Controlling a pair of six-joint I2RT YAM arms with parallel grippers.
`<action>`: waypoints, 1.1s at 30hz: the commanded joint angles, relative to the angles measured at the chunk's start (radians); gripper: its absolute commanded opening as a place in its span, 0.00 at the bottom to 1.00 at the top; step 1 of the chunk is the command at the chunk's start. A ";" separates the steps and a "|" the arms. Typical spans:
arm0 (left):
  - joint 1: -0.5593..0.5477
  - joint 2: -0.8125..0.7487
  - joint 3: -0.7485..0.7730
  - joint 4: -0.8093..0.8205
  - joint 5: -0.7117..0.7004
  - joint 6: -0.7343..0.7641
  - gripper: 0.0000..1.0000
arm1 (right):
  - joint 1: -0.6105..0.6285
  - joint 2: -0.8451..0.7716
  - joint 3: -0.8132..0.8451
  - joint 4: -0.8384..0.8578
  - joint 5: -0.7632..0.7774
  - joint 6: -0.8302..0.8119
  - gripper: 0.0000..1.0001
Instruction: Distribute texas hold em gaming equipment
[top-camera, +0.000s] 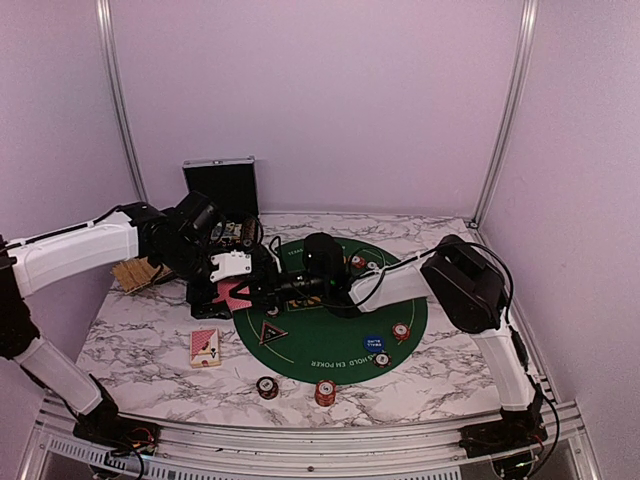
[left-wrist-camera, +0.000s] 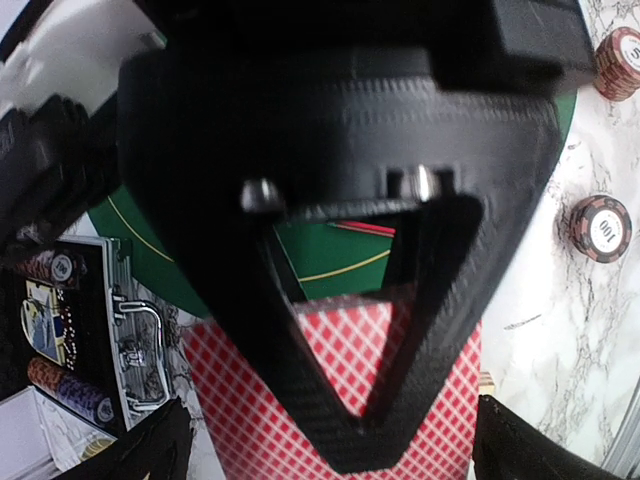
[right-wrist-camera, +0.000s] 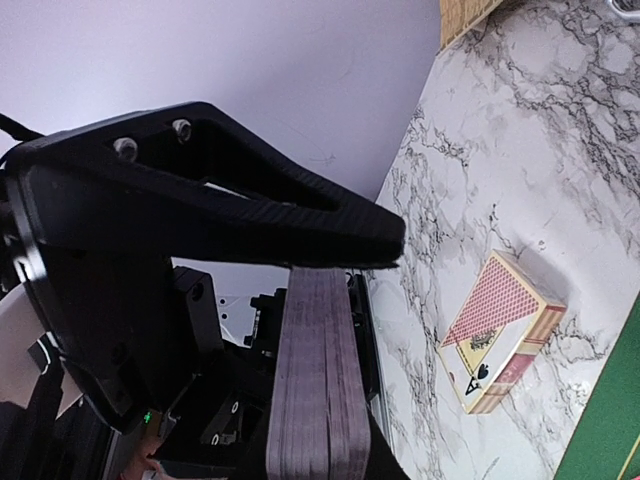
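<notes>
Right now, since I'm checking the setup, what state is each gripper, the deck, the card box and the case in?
left gripper: open, fingers spread wide.
right gripper: shut on the deck.
deck: clamped in the right gripper.
card box: lying flat on the table.
case: open, lid upright.

The left arm (top-camera: 80, 250) and right arm (top-camera: 400, 280) meet at the card deck (top-camera: 236, 293), blocking left centre; card box (top-camera: 205, 347) and chip stacks (top-camera: 325, 392) dot the near surface (top-camera: 450, 385); near right open.
</notes>
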 joint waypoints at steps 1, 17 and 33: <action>-0.016 0.052 0.059 -0.049 -0.039 0.044 0.99 | 0.008 -0.028 0.020 0.022 0.003 -0.004 0.00; -0.031 0.068 0.028 -0.001 -0.083 0.101 0.99 | 0.000 -0.038 -0.010 0.054 0.008 0.069 0.00; -0.021 0.025 -0.019 0.089 -0.062 0.085 0.80 | -0.007 -0.055 -0.052 0.135 0.003 0.147 0.00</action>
